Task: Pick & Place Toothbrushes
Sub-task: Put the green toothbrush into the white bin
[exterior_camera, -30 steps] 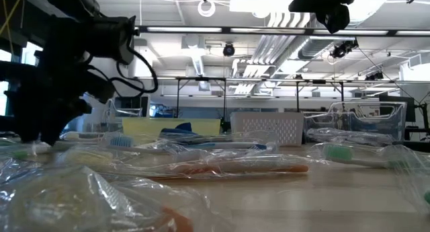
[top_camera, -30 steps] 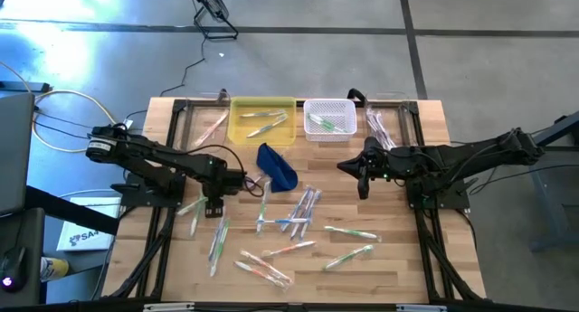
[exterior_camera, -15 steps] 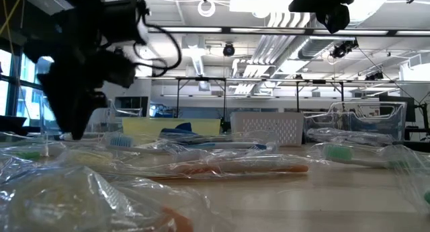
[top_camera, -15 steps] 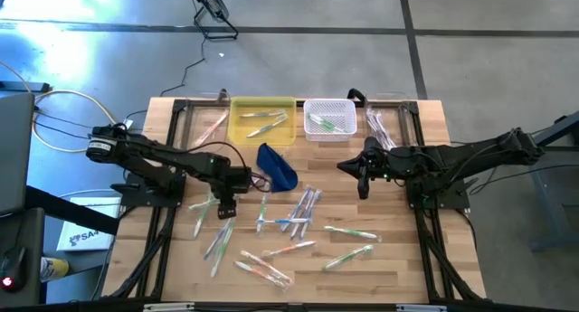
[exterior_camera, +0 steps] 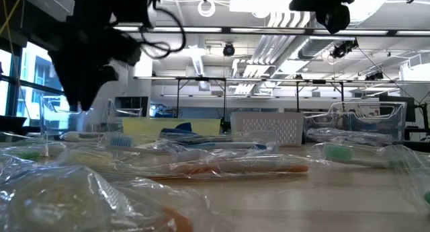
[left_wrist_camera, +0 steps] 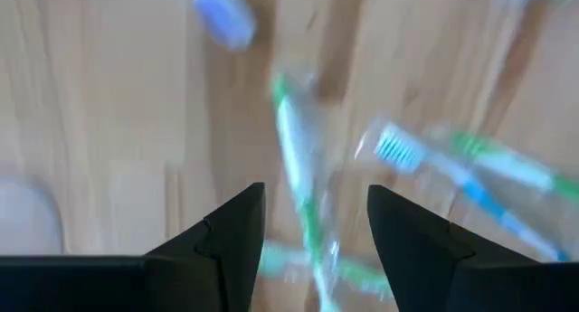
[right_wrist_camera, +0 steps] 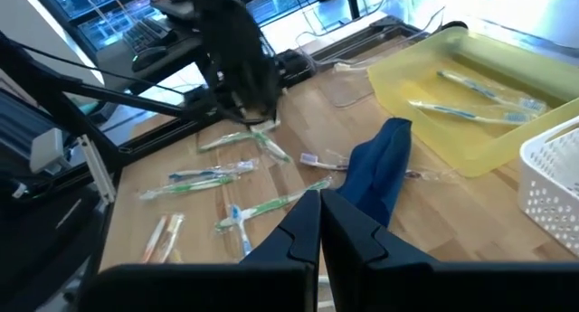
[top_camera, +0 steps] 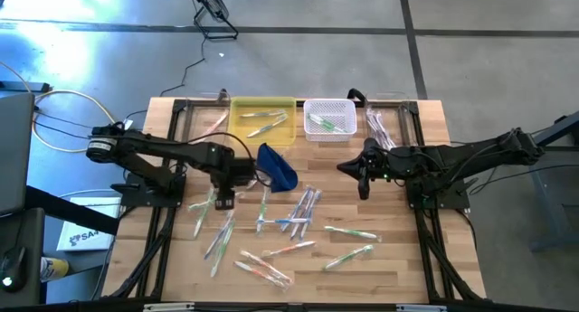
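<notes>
From above, the left gripper (top_camera: 223, 200) hangs over the scattered toothbrushes (top_camera: 288, 223) on the table (top_camera: 398, 258), jaws spread and empty; the right gripper (top_camera: 363, 187) waits off to the side, jaws pinched shut on nothing, near the white basket (top_camera: 329, 118) and yellow tray (top_camera: 263, 120).

At table level, wrapped toothbrushes (exterior_camera: 235, 166) lie in crinkled film, the left gripper (exterior_camera: 80, 101) raised above them.

In the left wrist view, a green toothbrush (left_wrist_camera: 303, 203) runs between the open jaws, a blue-handled one (left_wrist_camera: 452, 167) just outside. Closing off-centre could snag both wrappers or let the slick film slip.

In the right wrist view, the shut jaws point toward the blue pouch (right_wrist_camera: 380, 172).
</notes>
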Motion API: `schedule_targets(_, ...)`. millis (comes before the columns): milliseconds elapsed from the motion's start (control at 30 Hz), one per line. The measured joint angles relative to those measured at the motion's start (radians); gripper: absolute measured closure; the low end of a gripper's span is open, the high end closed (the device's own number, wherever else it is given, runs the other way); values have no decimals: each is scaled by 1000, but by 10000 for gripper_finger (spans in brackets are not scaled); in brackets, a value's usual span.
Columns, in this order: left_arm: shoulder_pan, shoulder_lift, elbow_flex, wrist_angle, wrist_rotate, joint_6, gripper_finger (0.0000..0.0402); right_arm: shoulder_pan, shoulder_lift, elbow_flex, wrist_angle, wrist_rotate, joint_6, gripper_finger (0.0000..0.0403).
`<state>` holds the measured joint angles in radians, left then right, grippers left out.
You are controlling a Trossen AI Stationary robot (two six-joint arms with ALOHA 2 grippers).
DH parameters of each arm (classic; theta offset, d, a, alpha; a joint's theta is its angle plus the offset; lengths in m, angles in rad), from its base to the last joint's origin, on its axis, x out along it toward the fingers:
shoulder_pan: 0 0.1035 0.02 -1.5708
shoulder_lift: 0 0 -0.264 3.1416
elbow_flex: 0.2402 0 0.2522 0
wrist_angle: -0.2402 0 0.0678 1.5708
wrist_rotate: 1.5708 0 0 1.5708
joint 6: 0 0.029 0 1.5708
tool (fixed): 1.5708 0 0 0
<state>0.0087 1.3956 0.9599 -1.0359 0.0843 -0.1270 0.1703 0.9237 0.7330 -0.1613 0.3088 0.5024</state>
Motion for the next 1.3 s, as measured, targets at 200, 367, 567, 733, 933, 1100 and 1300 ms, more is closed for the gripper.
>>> schedule_targets(200,62,0,-84,28,33,18,210,18,0,0,0,3,2,398)
schedule_targets(367,77,0,-146,122,112,18,210,39,0,0,0,2,-1,398)
schedule_targets(567,76,0,-178,122,115,-1,210,42,0,0,0,6,-1,398)
schedule_targets(733,76,0,-217,145,115,-34,210,42,0,0,0,6,-1,398)
schedule_targets(933,76,0,-273,243,123,-68,210,42,0,0,0,6,-1,398)
schedule_targets(1100,76,-1,-299,278,122,-96,210,42,0,0,0,6,-1,398)
schedule_targets(1300,75,-2,-300,282,88,-118,210,42,0,0,0,22,-4,398)
